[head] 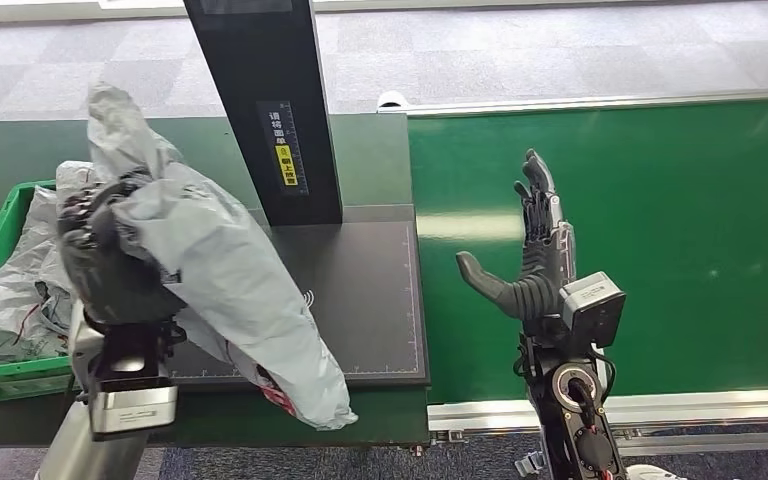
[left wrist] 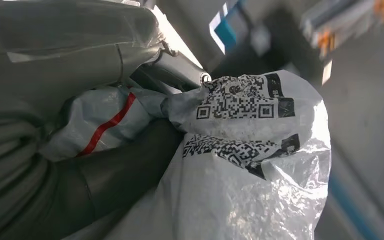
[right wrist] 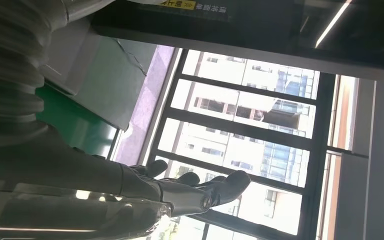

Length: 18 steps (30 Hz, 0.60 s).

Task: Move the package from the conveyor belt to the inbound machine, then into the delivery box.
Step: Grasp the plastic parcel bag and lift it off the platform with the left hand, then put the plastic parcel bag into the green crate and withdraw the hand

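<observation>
- left hand [head: 110,255] grips grey package [head: 225,290] mid-bag, lifted, hanging over inbound machine [head: 360,290] plate's near-left corner, just beside green delivery box [head: 5,225]
- delivery box already holds other grey bags
- package label with QR codes [left wrist: 240,107] is crumpled, facing the wrist
- risk: slack bag could slide from the grip, or its tail could snag the box rim
- right hand [head: 530,255] empty, fingers spread, above green conveyor belt [head: 660,240]
</observation>
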Tool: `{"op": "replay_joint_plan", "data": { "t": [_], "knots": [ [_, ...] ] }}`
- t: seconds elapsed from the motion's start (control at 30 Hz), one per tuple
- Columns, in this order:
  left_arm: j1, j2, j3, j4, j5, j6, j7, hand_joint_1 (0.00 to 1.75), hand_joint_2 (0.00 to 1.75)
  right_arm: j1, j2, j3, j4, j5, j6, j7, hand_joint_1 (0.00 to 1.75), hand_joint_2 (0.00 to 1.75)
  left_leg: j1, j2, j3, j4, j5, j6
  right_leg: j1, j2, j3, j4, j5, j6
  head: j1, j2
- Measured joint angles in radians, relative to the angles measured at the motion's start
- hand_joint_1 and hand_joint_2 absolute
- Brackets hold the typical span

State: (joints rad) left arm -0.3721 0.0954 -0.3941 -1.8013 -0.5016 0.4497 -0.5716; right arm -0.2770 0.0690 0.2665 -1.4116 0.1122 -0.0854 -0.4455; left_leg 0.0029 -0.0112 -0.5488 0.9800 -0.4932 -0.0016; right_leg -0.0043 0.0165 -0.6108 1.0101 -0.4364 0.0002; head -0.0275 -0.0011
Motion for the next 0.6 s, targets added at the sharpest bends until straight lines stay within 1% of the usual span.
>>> {"op": "replay_joint_plan", "data": {
  "t": [0.07,0.17,0.23,0.3,0.37,0.43,0.53,0.6],
  "knots": [
    [0.013,-0.003,0.037,-0.051,0.025,0.032,-0.005,1.75,1.75,0.006,-0.001,-0.005,-0.007,0.001,0.000,-0.001,0.00,1.75,0.000,0.000,0.000,0.000,0.000,0.000,0.000,0.000,0.000,0.000,0.000,0.000,0.000,0.000],
    [0.021,-0.014,0.096,-0.085,0.059,0.091,0.007,1.75,1.75,0.008,0.000,-0.006,-0.011,0.004,0.000,-0.001,0.00,1.75,0.000,0.000,0.001,0.000,0.000,0.000,0.000,0.000,0.000,0.000,0.000,0.000,0.000,0.000],
    [0.019,-0.022,0.149,-0.081,0.082,0.137,0.030,1.75,1.75,0.008,0.000,-0.006,-0.013,0.008,0.000,-0.001,0.00,1.75,0.000,0.000,0.001,0.000,0.001,0.000,0.000,0.000,0.001,0.000,0.000,0.000,0.000,0.000],
    [-0.002,-0.025,0.213,-0.048,0.090,0.159,0.073,1.75,1.75,0.008,0.000,-0.006,-0.015,0.011,0.000,-0.001,0.00,1.75,0.000,0.000,0.001,0.000,0.001,0.000,0.000,0.000,0.001,0.000,0.000,0.000,0.000,0.000],
    [-0.053,-0.020,0.284,0.028,0.077,0.153,0.129,1.75,1.75,0.007,0.001,-0.003,-0.016,0.012,-0.001,-0.001,0.00,1.75,0.000,-0.001,0.001,0.000,0.002,-0.001,0.000,0.000,0.001,0.000,0.001,-0.001,0.000,0.000],
    [-0.131,0.002,0.363,0.149,0.041,0.144,0.178,1.75,1.75,0.007,0.001,0.002,-0.016,0.011,-0.003,-0.001,0.00,1.75,0.001,0.000,0.001,0.000,0.002,-0.002,0.001,0.000,0.001,0.000,0.002,-0.002,0.000,0.000],
    [-0.271,0.066,0.459,0.383,-0.059,0.142,0.234,1.75,1.75,0.003,0.001,0.011,-0.016,0.008,-0.005,0.003,0.00,1.75,0.001,0.001,0.002,0.000,0.003,-0.003,0.002,0.001,0.000,0.001,0.003,-0.003,0.000,0.000],
    [-0.367,0.116,0.498,0.562,-0.165,0.149,0.290,1.75,1.75,-0.001,0.001,0.022,-0.016,0.003,-0.005,0.008,0.00,1.75,0.002,0.001,0.002,0.000,0.004,-0.003,0.002,0.001,0.000,0.002,0.003,-0.004,0.000,0.000]
  ]
}}
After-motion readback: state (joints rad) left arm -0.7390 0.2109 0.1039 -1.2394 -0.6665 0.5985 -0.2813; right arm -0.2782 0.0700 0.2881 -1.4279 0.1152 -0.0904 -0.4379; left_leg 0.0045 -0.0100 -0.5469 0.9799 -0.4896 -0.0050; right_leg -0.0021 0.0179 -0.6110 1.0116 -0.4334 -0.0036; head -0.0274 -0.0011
